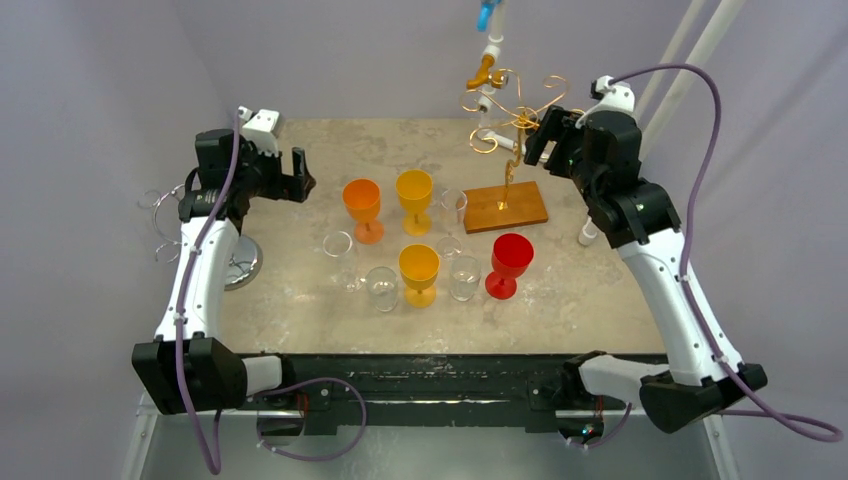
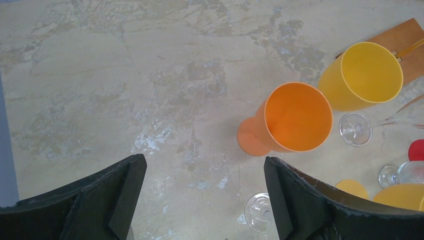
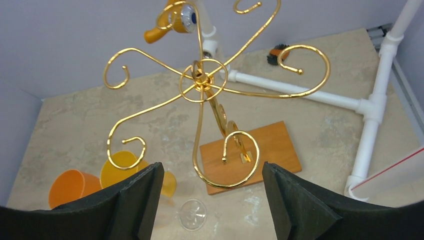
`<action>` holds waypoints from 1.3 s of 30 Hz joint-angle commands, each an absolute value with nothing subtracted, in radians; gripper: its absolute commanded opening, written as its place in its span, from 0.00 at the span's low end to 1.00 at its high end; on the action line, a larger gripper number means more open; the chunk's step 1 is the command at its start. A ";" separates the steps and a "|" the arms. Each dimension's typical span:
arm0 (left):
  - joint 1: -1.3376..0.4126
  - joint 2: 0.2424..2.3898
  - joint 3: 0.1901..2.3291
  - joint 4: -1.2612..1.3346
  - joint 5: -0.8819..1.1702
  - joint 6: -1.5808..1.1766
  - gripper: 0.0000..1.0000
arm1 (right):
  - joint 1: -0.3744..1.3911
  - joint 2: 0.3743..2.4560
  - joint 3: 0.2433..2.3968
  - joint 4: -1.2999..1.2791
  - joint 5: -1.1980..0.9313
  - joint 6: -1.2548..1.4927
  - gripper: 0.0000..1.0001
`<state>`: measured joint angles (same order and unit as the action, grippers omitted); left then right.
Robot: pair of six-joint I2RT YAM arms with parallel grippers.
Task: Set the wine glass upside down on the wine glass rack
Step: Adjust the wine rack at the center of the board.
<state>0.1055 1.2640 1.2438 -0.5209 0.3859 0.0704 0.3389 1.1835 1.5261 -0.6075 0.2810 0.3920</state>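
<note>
The gold wire wine glass rack [image 1: 515, 110] stands on a wooden base [image 1: 505, 205] at the back right, with no glass on its hooks. Several wine glasses stand upright mid-table: an orange one [image 1: 362, 205], two yellow ones [image 1: 414, 195] [image 1: 419, 270], a red one [image 1: 510, 262] and clear ones [image 1: 381, 285]. My right gripper [image 1: 540, 135] hovers open just above the rack's curls [image 3: 202, 80]; nothing is between its jaws [image 3: 210, 200]. My left gripper [image 1: 298, 178] hangs open above the table, left of the orange glass [image 2: 295, 120], and holds nothing [image 2: 205, 195].
A silver wire rack [image 1: 165, 215] with a round metal base [image 1: 243, 262] stands at the table's left edge, under my left arm. White pipe framing [image 3: 370, 105] runs behind and right of the gold rack. A clear glass [image 3: 192, 214] sits left of the gold rack's base.
</note>
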 commanded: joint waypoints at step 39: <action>0.111 1.247 1.269 -0.558 0.481 0.059 0.93 | 0.503 1.239 1.526 -0.659 0.433 0.473 0.32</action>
<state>0.1055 1.2751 1.2438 -0.5488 0.4686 0.0723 0.4297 1.2716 1.5528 -0.6804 0.3885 0.4313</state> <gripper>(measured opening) 0.933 0.321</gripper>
